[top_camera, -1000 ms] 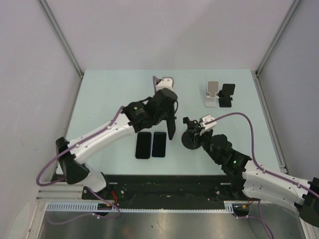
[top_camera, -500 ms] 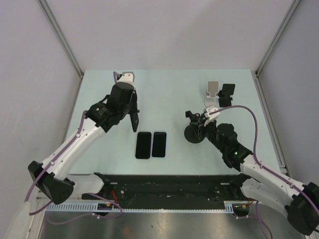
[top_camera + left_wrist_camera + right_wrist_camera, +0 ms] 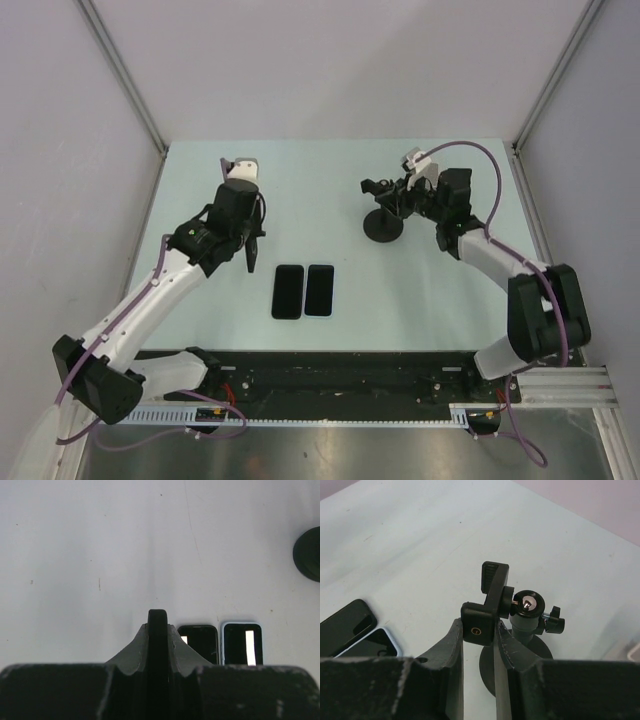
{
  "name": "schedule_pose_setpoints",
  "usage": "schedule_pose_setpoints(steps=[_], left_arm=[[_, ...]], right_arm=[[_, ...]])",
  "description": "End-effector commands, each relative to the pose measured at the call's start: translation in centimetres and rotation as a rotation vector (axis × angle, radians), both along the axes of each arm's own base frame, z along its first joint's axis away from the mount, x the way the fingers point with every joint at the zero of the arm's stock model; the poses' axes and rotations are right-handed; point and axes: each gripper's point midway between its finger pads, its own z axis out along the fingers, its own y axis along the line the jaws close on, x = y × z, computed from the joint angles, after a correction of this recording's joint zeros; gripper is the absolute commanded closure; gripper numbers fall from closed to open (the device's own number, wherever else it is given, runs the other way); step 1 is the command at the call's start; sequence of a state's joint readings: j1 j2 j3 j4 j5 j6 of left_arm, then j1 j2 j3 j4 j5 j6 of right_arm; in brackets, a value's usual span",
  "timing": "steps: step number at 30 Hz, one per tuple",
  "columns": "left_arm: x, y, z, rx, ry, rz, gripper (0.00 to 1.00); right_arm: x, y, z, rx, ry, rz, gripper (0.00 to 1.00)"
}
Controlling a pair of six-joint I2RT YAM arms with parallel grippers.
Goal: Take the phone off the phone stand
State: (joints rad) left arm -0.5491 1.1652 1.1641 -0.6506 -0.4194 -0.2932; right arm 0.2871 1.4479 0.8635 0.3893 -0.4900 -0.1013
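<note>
Two dark phones lie flat side by side on the table, the left phone (image 3: 288, 291) and the right phone (image 3: 319, 290); both also show in the left wrist view (image 3: 200, 642) (image 3: 243, 642). The black phone stand (image 3: 383, 226) has a round base, a ball head (image 3: 527, 605) and an empty clamp (image 3: 479, 625). My right gripper (image 3: 392, 197) (image 3: 479, 637) is shut on the clamp's lower block. My left gripper (image 3: 250, 256) (image 3: 157, 622) is shut on a third dark phone, hovering left of and behind the phones.
The stand's base shows at the right edge of the left wrist view (image 3: 308, 553). My right arm (image 3: 480, 245) lies over the table's back right corner. The table's near edge meets a black rail (image 3: 340, 370).
My right gripper has carried the black stand from mid-table toward the back. My left gripper has drawn away to the left of the phones. The two phones have not moved.
</note>
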Motion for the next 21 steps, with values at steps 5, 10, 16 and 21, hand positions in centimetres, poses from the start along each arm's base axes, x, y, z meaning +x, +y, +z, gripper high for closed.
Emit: schedule_pose_setpoints(steps=[5,10,16,21], left_arm=[[1.7,2.7,2.3,0.032,-0.124,0.116,1.0],[2.2,3.3,1.3,0.062,-0.103,0.148,1.0],[2.7,3.4,0.4,0.077,-0.08,0.157,1.0],[2.8,3.3,0.1,0.072,-0.074,0.154,1.0]], right_arm=[[4.5,0.5,4.9,0.076,-0.211,0.347,1.0],[6.7,-0.6,4.3,0.061,-0.198,0.404,1.0],[8.0,-1.9,2.3,0.08,-0.136,0.464,0.96],[8.3,-1.9,2.1,0.081,-0.108,0.47,0.65]])
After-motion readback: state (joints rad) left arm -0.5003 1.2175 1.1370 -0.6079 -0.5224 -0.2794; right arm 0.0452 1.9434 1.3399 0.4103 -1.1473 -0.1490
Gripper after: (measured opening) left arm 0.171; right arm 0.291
